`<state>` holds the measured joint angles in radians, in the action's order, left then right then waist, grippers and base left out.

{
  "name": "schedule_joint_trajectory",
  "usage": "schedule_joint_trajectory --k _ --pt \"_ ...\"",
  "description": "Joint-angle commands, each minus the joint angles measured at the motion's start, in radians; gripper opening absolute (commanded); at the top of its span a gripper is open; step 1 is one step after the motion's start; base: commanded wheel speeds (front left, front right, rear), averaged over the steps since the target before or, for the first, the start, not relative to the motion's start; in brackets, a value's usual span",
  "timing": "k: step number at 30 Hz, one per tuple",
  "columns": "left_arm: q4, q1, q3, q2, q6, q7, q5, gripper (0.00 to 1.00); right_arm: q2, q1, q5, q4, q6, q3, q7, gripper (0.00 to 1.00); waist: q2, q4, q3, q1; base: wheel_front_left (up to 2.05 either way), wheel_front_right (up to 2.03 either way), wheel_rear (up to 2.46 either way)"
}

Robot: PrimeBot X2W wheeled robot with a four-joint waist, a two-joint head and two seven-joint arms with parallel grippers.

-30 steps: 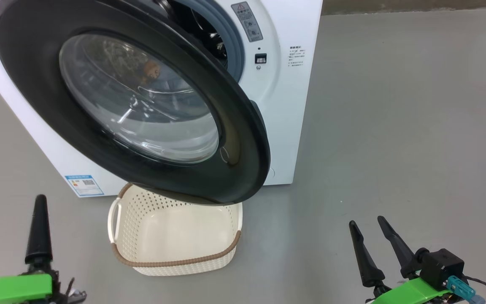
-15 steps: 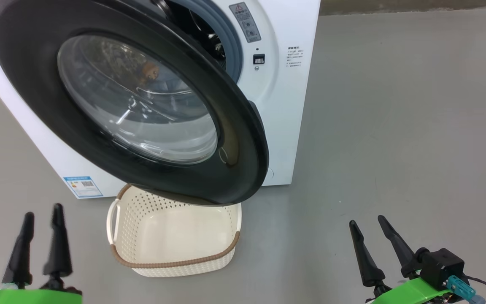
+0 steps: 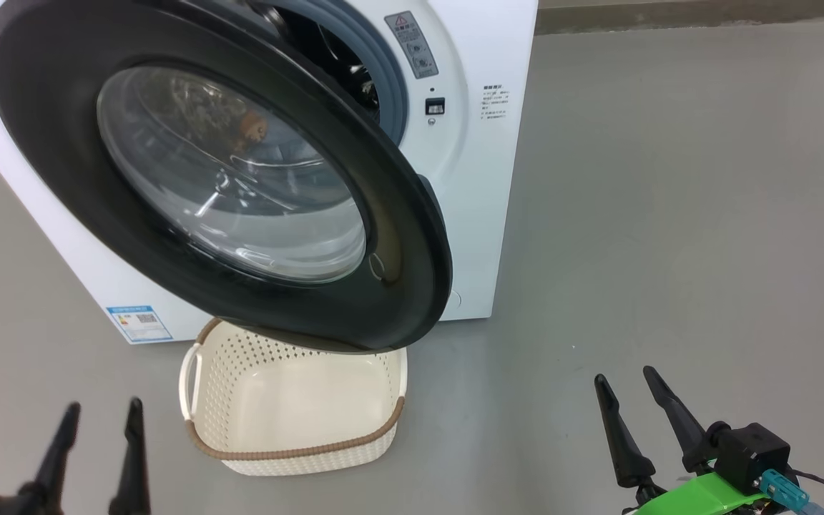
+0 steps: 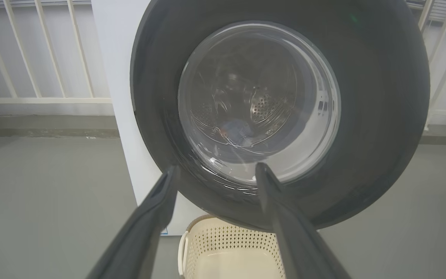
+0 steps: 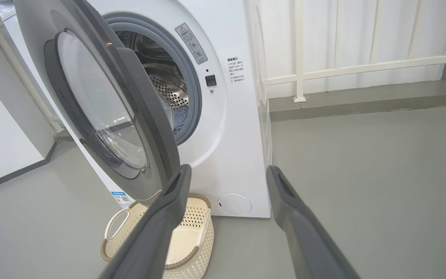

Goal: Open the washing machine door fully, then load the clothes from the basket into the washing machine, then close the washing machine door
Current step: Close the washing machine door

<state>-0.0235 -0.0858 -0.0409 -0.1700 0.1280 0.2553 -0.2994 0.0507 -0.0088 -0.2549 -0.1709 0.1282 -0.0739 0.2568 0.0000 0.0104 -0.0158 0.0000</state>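
Washing machine door (image 3: 233, 179) ajar, overhanging basket (image 3: 297, 452)

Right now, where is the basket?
In the head view the basket sits on the floor left of centre, just in front of the washing machine, its far end under the partly open washing machine door.

Washing machine door (image 3: 47, 143) partly open, glossy black rim, clear glass bowl, swung out from white washing machine (image 3: 483, 179). Blue clothes (image 5: 180, 115) lie inside washing machine. Cream perforated basket (image 3: 297, 450) upright just before washing machine, partly beneath door's lower edge.
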Motion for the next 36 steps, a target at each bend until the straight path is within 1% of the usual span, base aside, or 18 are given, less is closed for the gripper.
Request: schedule_joint_trajectory --k 1,6,9,15,36 --pt "0.019 0.014 -0.034 -0.015 0.003 0.006 0.015 1.0 0.0 -0.007 0.008 0.029 0.003 -0.021 0.005 1.0 0.0 -0.002 0.002 0.0 0.0 0.0 0.0" --pt "-0.006 -0.028 -0.004 -0.004 0.003 0.006 0.048 1.0 -0.001 0.001 0.021 0.035 0.003 -0.019 0.005 1.0 0.0 -0.008 0.01 0.0 0.0 0.0 0.0" --pt "-0.029 -0.03 -0.011 0.017 0.003 0.006 0.062 1.0 -0.001 0.003 0.033 0.041 0.003 -0.019 0.005 1.0 0.0 -0.009 0.015 0.0 0.0 0.0 0.0" --pt "-0.059 -0.029 -0.029 0.04 0.003 0.006 0.074 1.0 -0.001 0.005 0.042 0.052 0.003 -0.017 0.005 1.0 0.0 -0.012 0.019 0.0 0.0 0.0 0.0" --pt "-0.045 -0.017 -0.056 0.072 0.003 0.006 0.068 1.0 -0.001 0.007 0.051 0.054 0.003 -0.01 0.005 1.0 0.0 -0.009 0.019 0.0 0.0 0.0 0.0"
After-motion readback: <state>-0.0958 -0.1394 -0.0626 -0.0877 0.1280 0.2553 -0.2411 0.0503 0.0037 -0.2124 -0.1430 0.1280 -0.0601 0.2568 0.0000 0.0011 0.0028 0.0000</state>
